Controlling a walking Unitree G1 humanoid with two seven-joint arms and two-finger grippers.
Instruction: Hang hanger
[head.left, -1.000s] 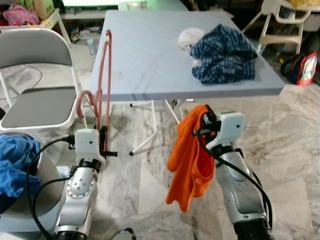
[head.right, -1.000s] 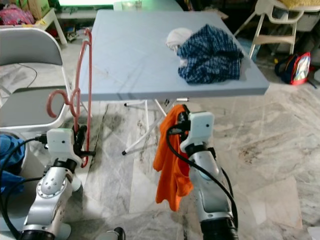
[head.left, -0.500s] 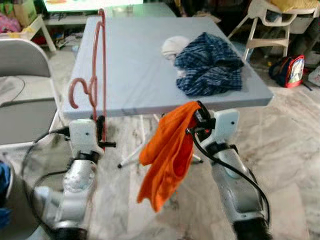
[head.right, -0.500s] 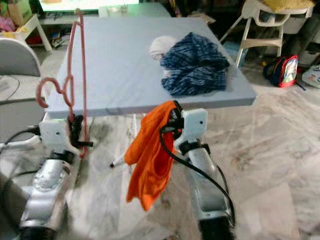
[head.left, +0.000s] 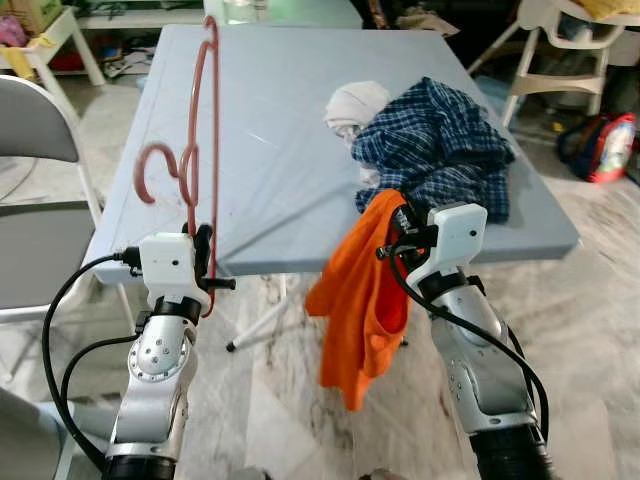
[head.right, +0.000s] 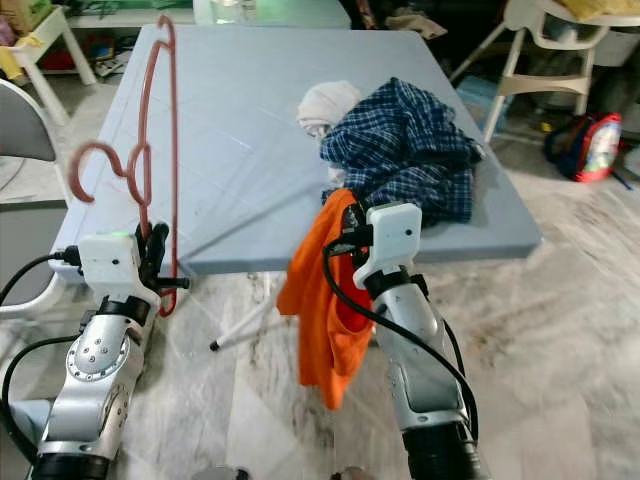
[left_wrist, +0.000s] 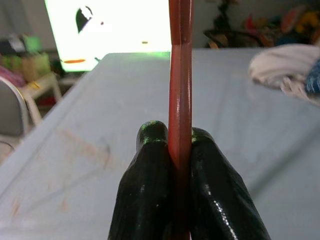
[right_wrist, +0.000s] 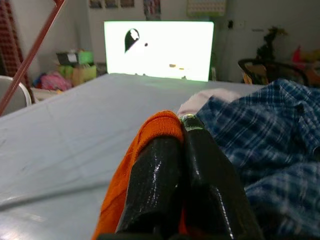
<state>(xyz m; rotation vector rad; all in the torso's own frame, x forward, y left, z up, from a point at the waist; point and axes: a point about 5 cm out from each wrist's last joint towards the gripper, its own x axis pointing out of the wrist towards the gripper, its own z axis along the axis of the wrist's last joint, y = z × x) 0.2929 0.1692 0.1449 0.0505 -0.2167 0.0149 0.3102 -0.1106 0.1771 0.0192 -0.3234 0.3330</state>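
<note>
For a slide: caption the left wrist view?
Left gripper shut on the hanger, before the table.

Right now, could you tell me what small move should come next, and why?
Probably bring the two claws together over the table: the left claw grips the pink hanger upright, the right claw pinches the orange garment, and they are still apart.
</note>
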